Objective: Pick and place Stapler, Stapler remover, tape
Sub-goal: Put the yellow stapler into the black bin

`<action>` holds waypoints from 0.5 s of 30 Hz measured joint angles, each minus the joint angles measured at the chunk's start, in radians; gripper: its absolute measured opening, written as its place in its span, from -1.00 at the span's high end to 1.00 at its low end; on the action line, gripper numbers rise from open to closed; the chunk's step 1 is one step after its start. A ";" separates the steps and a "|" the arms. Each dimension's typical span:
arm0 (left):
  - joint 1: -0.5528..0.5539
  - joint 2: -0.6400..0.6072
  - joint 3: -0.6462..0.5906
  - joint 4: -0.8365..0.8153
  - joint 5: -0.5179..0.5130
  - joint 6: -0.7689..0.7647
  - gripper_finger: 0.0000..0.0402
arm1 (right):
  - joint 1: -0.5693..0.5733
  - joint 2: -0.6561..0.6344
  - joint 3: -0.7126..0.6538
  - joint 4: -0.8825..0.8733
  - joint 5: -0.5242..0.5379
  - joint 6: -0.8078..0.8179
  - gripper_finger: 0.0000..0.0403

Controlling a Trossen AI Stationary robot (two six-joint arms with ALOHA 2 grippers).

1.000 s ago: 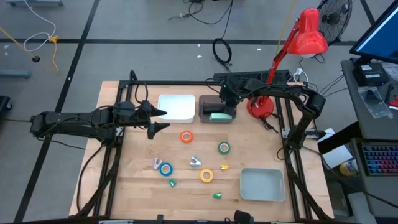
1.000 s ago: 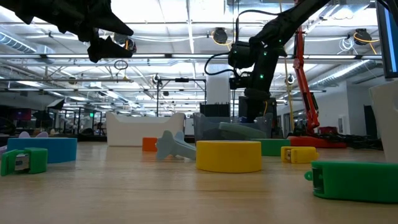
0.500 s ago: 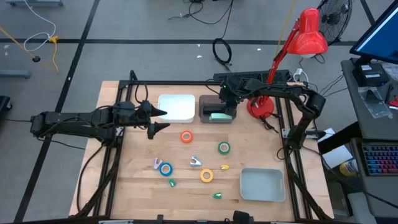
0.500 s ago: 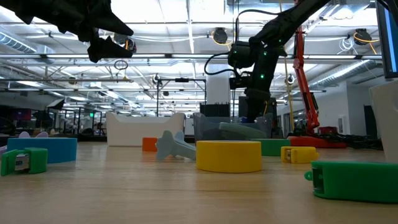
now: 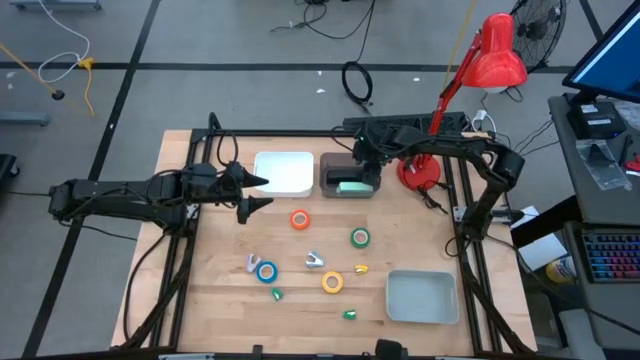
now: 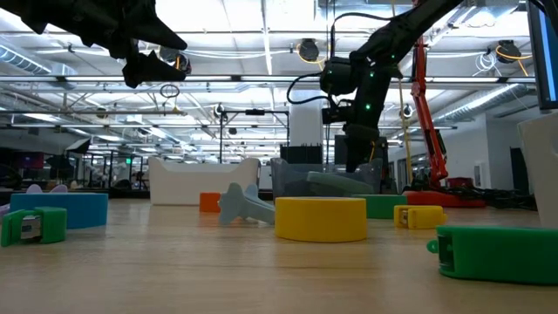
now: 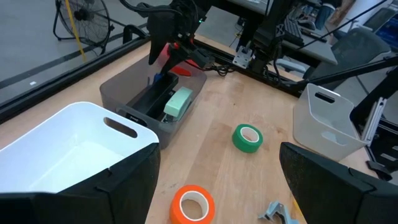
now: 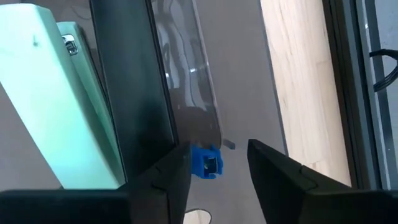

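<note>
The mint-green stapler point(image 5: 352, 184) lies in the grey bin point(image 5: 330, 178). My right gripper point(image 5: 363, 168) reaches down into that bin, open. A small blue piece point(image 8: 206, 163) sits between its fingers point(image 8: 160, 180), close to one and apart from the other. The grey stapler remover point(image 5: 314, 261) lies on the table amid the tape rolls: orange point(image 5: 299, 220), green point(image 5: 360, 237), blue point(image 5: 266, 271) and yellow point(image 5: 332, 283). My left gripper point(image 5: 262, 192) hovers open above the table between the white bin point(image 5: 283, 172) and the orange roll. My right gripper points down into the grey bin with its fingers on either side of the small blue piece point(image 8: 211, 167). The piece lies right beside one finger; whether that finger touches it cannot be told. The other finger stands clear of it.
A pale grey-green bin point(image 5: 421, 298) stands near the table's right near corner. The red lamp's base point(image 5: 420, 173) is beside the grey bin. Small green point(image 5: 277, 294), green point(image 5: 349, 314), yellow point(image 5: 360, 268) and lilac point(image 5: 251, 262) bits lie among the rolls.
</note>
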State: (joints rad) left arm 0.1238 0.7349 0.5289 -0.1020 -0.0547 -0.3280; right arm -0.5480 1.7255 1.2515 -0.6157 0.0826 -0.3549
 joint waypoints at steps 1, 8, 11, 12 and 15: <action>0.000 0.000 0.000 0.000 0.000 0.000 -0.66 | 0.000 -0.011 -0.001 0.001 0.000 -0.001 0.24; 0.000 0.000 0.000 0.000 0.000 -0.002 -0.66 | 0.034 -0.136 0.000 0.011 -0.008 0.028 0.31; 0.000 0.000 0.000 0.000 0.000 -0.003 -0.66 | 0.058 -0.205 0.000 -0.001 -0.088 0.077 0.38; 0.000 0.000 0.000 0.000 0.000 -0.003 -0.66 | 0.066 -0.225 0.000 0.001 -0.135 0.096 0.40; 0.000 0.000 0.000 0.001 0.000 -0.003 -0.66 | 0.099 -0.277 0.000 -0.003 -0.311 0.131 0.50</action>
State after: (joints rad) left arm 0.1238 0.7348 0.5289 -0.1013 -0.0547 -0.3311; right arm -0.4490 1.4484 1.2510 -0.6189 -0.2287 -0.2236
